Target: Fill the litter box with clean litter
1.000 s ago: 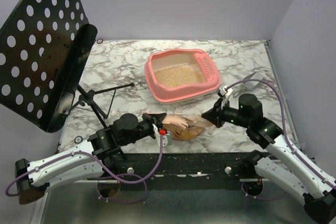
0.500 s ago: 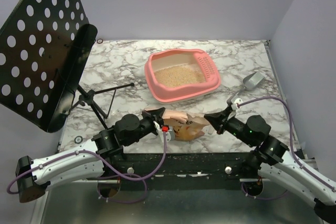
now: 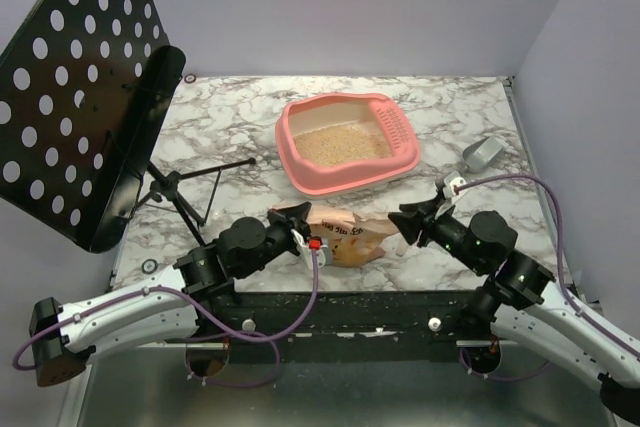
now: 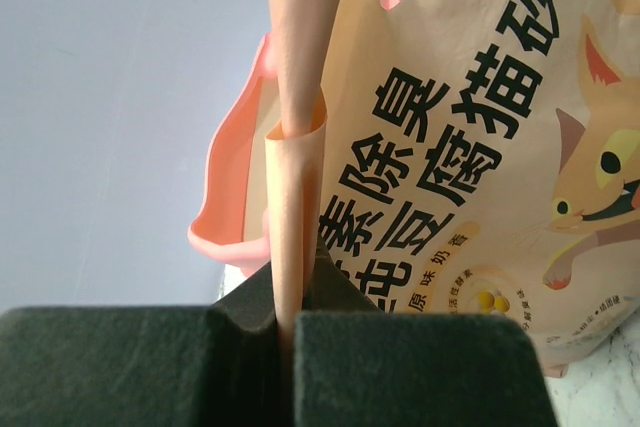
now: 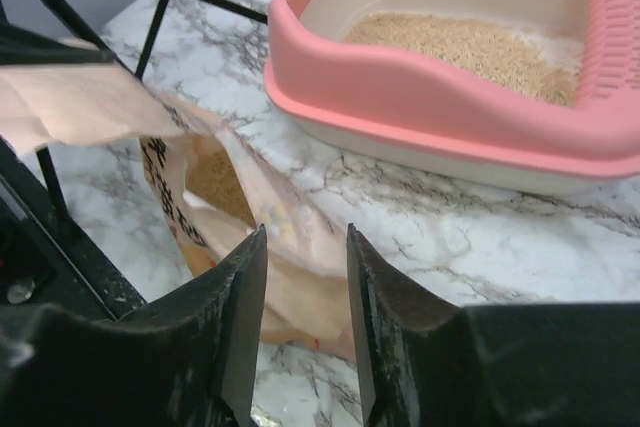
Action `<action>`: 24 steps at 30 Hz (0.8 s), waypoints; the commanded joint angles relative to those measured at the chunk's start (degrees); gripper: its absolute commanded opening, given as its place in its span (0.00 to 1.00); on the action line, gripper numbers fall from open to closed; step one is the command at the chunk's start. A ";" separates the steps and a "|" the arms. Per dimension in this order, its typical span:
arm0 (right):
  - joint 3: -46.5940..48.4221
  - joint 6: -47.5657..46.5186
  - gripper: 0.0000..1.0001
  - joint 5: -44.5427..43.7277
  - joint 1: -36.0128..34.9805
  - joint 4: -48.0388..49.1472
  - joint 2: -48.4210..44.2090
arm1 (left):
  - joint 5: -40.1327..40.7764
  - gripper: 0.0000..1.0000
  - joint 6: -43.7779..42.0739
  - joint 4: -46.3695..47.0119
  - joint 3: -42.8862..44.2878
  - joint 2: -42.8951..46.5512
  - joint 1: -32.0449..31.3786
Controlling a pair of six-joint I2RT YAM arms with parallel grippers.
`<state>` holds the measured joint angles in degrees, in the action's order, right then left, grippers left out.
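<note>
The pink litter box [image 3: 290, 152] stands at the middle back of the marble table, with a layer of clean litter [image 3: 342, 147] in it. A tan printed paper bag [image 3: 350, 239] lies at the near edge between the arms. My left gripper [image 3: 300, 237] is shut on the bag's folded left edge, and the left wrist view shows that paper fold [image 4: 300, 197] pinched between its pads [image 4: 400, 367]. My right gripper [image 3: 408, 222] stands open just right of the bag. Nothing is between its fingers [image 5: 240, 287]. More tan granules [image 5: 215, 182] show inside the bag's mouth [image 5: 230, 197].
A black perforated music stand [image 3: 80, 87] on a tripod [image 3: 175, 192] fills the left side. A small silver scoop [image 3: 482, 154] lies right of the litter box. Stray granules dot the black near edge [image 3: 330, 297]. Purple walls close in the back and right.
My right gripper was shut on the bag's right end and has opened and let go. The right arm raised it a little. The left gripper kept its grip.
</note>
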<state>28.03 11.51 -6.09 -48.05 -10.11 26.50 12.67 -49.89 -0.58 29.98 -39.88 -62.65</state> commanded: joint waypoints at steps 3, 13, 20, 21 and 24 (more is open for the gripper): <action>16.41 -4.03 0.63 -0.33 -0.38 -8.06 11.00 | -6.16 0.00 -2.23 -2.49 2.98 3.75 -0.01; 44.65 -14.75 0.79 12.72 5.84 -35.67 35.72 | -12.49 0.00 -4.43 -3.28 -0.01 8.41 -0.28; 44.31 -20.46 0.74 27.17 11.14 -42.62 40.55 | -12.58 0.00 1.10 -9.69 -3.16 16.22 -0.36; 43.69 -21.52 0.73 27.79 11.14 -42.97 40.91 | -12.58 0.00 2.50 -10.40 -4.04 17.71 -0.36; 41.41 -22.75 0.74 29.89 11.23 -41.58 41.17 | -14.86 0.00 5.41 -11.46 -6.15 21.50 -0.36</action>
<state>71.46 -7.05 16.01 -37.01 -48.07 67.31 1.65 -49.60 -11.90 25.87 -23.59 -62.76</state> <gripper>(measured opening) 0.736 0.019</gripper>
